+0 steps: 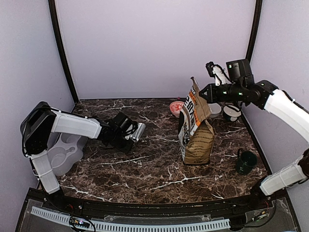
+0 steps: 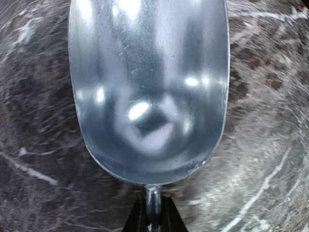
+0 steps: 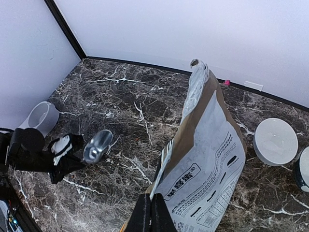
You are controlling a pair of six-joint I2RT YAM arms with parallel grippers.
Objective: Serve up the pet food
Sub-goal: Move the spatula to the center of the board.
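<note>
On the dark marbled bench [image 1: 145, 169], the biggest thing is the brown-and-orange printed bag [image 1: 195, 130]. It stands upright right of centre, and its top is crumpled and leans a little to the left. The right gripper [image 1: 203, 92] comes in from the right at the height of the bag's top. Its jaws are closed and pinch the bag's upper edge, as the right wrist view shows at its lower border.

A grey double bowl [image 1: 65, 154] lies at the left edge of the bench, partly under the left arm. The left gripper [image 1: 126, 133] hangs low over the bench, left of centre and well apart from the bag. It is clamped on the thin handle of a metal scoop [image 1: 139, 130]. The scoop's mouth points mostly toward the back of the bench, and its hollow is bare shiny metal.

Behind the bag sits a small red bowl [image 1: 176, 107]. A white bowl [image 1: 231, 112] lies in the back right corner, and a dark green mug [image 1: 246, 162] stands near the right edge.

The pet food shows in no view, and whether it lies inside the bag cannot be told.
</note>
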